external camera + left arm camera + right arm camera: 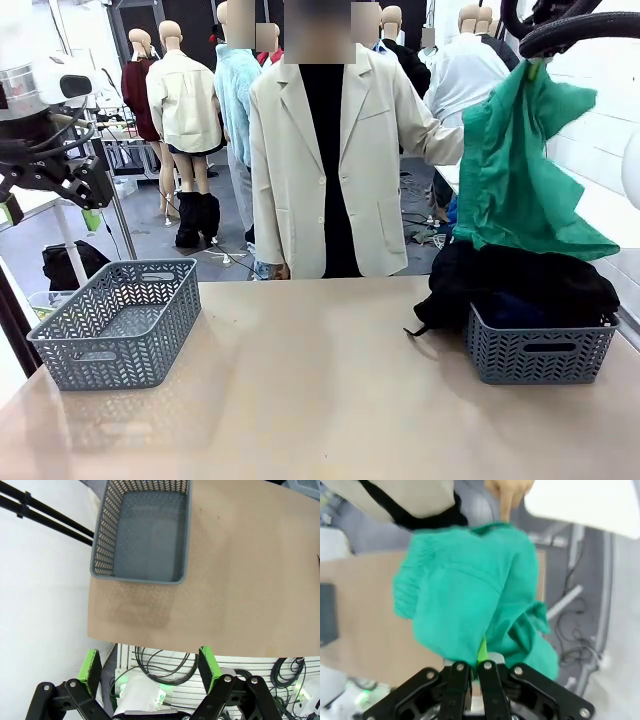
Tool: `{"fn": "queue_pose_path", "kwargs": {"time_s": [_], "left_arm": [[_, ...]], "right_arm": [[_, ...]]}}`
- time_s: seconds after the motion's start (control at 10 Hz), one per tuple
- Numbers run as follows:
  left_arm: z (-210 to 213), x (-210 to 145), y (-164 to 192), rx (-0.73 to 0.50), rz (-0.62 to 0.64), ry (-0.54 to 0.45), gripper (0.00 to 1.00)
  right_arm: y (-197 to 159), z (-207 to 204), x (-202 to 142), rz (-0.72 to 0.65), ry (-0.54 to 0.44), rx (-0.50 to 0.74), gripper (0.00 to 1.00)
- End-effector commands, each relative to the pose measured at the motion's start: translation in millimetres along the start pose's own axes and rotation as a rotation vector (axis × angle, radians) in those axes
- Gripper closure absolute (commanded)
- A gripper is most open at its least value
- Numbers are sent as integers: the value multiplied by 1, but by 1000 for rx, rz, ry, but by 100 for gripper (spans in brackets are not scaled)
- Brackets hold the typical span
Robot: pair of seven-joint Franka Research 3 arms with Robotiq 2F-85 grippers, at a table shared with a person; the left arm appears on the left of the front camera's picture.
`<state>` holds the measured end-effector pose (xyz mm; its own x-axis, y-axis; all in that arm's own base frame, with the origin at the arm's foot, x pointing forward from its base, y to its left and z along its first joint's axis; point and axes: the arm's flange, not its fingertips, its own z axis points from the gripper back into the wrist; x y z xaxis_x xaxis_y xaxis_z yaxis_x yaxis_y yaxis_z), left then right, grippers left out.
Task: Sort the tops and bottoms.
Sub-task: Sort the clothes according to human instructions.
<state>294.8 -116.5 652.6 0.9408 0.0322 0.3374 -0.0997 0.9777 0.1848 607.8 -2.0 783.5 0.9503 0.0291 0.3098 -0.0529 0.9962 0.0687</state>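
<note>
1. Green shorts (520, 165) hang high in the air over the right side of the desk (330, 380). The right pincer (476, 666) is pressed together on a small bit of the cloth. If that bit slips out, the shorts could drop.

2. Right under the shorts sits a grey basket (540, 350) with dark clothes (520, 280) piled over its top. If the shorts fall now, they may land on that pile. I can't tell if that is the right home for them.

3. The cloth hangs low and wide. If the arm swings it sideways, the bottom edge could catch the dark pile and drag it off the basket.

4. The person in the pale jacket (330, 160) stands close, with a hand (510, 492) near the cloth. A fast swing could brush that hand.

5. The left pincer (150, 667) is spread wide and holds nothing. It hangs off the desk edge, near the empty basket (142, 532). If the shorts must cross to that basket, it is a long way, and a loose pinch may not last.
</note>
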Motion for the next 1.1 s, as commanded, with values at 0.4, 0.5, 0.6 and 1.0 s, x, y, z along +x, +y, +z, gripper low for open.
{"fn": "queue_pose_path", "kwargs": {"time_s": [0.4, 0.5, 0.6, 1.0], "left_arm": [[2, 1, 2, -10, 1, 11, 0], [2, 1, 2, -10, 1, 11, 0], [2, 1, 2, -10, 1, 11, 0], [2, 1, 2, -10, 1, 11, 0]], "right_arm": [[-4, -231, -281, 125, 293, -26, 100], [1, -54, -1, 64, 182, 54, 100], [1, -54, -1, 64, 182, 54, 100], [0, -55, -3, 77, 204, 38, 100]]}}
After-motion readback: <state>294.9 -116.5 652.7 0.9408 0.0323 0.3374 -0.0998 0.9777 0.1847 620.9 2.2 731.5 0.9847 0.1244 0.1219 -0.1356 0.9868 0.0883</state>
